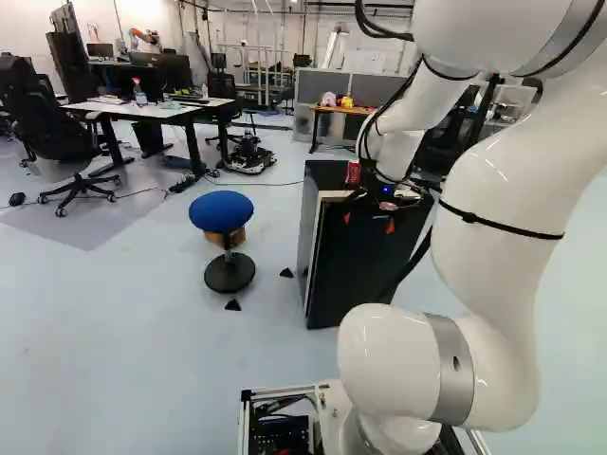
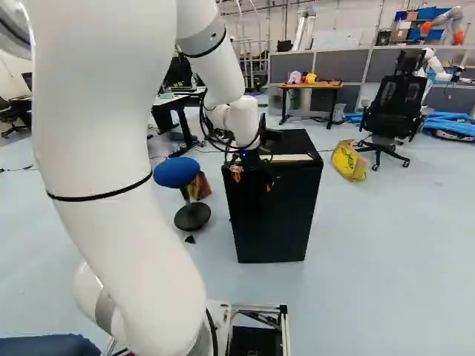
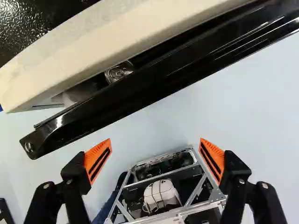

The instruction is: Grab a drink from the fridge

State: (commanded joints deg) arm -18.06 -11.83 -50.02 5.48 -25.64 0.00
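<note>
"What's around you, biggest first?"

"A pale, smooth floor [image 1: 142, 332], with desks well behind. On it stands a squat black box of a fridge [image 2: 274, 215], with a round blue-topped stool [image 1: 221, 211] beside it. The floor looks level and shouldn't hinder me."

"And the fridge itself?"

"Its glossy black door [image 3: 140, 93] is ajar, leaving a narrow gap along the cream-coloured cabinet edge [image 3: 93, 42]. I'd judge the step in hand is getting that door wider. It should swing stiffly as one piece, so I'd push from inside its free edge and mind scraping the cabinet."

"Your gripper [image 3: 155, 144]?"

"Released, spread wide, holding nothing, just outside the door."

"Where's the drink?"

"In the gap I see the round metallic lid of a can [image 3: 119, 72], inside the fridge. There's also a small red can [image 1: 353, 172] on top, but the task wants one from within."

"How will it handle?"

"Fairly heavy for its size if full, I'd guess, and slick if chilled. The wall is thin and could dent, so I'd take it round the middle, squarely, with a moderate squeeze, and keep off the lid. Its lower part is hidden from me, so I can't tell what it rests on."
</note>
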